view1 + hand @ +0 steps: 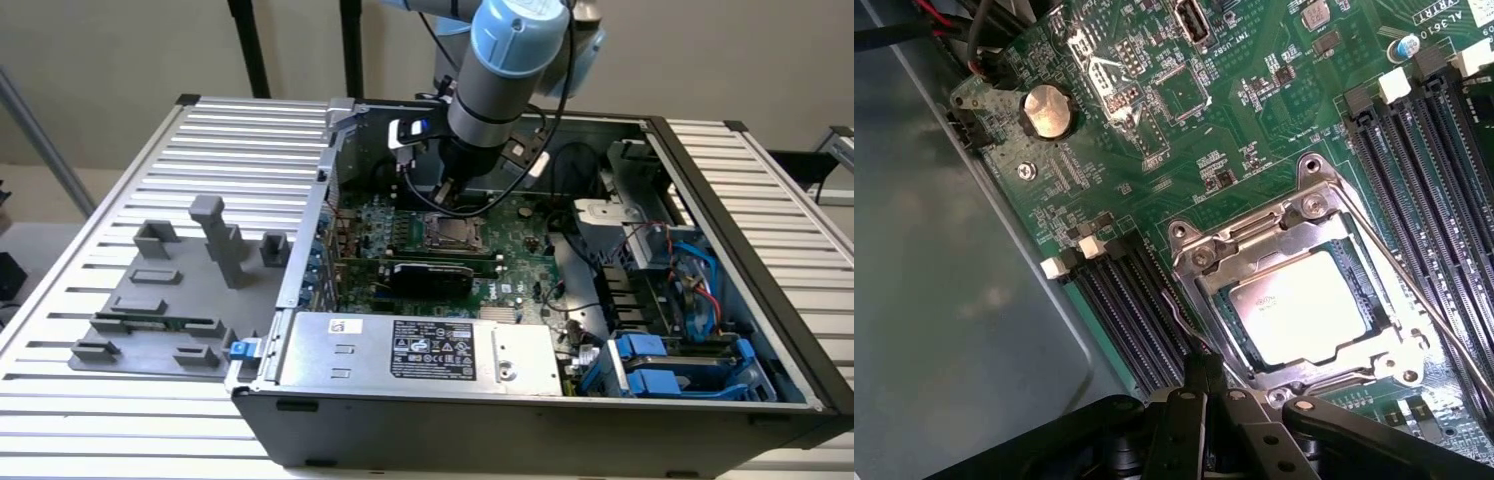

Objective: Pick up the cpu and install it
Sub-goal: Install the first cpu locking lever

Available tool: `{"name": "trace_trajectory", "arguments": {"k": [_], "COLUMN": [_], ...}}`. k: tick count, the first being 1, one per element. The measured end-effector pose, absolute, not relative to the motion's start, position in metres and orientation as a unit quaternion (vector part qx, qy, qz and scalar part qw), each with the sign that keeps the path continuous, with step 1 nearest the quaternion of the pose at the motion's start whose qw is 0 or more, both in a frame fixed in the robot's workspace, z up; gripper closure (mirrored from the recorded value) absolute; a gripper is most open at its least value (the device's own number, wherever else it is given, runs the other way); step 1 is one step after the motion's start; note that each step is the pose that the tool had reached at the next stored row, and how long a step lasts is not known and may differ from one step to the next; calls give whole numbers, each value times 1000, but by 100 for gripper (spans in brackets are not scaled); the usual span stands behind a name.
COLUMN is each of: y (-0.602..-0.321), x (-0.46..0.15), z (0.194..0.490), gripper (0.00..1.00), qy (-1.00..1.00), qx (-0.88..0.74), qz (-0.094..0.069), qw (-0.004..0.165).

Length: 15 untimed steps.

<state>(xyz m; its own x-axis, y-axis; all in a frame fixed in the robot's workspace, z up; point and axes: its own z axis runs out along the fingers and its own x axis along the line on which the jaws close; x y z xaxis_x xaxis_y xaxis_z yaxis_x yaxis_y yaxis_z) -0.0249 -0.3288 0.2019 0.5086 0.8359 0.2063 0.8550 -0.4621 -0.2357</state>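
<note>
In the exterior view the arm reaches down from twelve o'clock into the open computer case, its wrist nearly vertical. The gripper hovers just above the motherboard, and the cpu socket sits just below it toward six o'clock. The power supply at six o'clock carries a black label with white print too small to read. Grey fixture blocks stand outside the case at nine o'clock.

In the wrist view the gripper has its jaws together, gripping nothing. The cpu lies seated inside the socket's metal frame; its faint top marking is unreadable. A coin battery sits at eleven o'clock, and board lettering at one o'clock partly reads "AL-3610".
</note>
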Motion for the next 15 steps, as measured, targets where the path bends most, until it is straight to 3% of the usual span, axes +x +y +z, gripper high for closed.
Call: {"name": "trace_trajectory", "arguments": {"k": [15], "y": [-329], "x": [-23], "z": [197], "gripper": [89], "qy": [-497], "qx": [-854], "qz": [-41], "qw": [149]}}
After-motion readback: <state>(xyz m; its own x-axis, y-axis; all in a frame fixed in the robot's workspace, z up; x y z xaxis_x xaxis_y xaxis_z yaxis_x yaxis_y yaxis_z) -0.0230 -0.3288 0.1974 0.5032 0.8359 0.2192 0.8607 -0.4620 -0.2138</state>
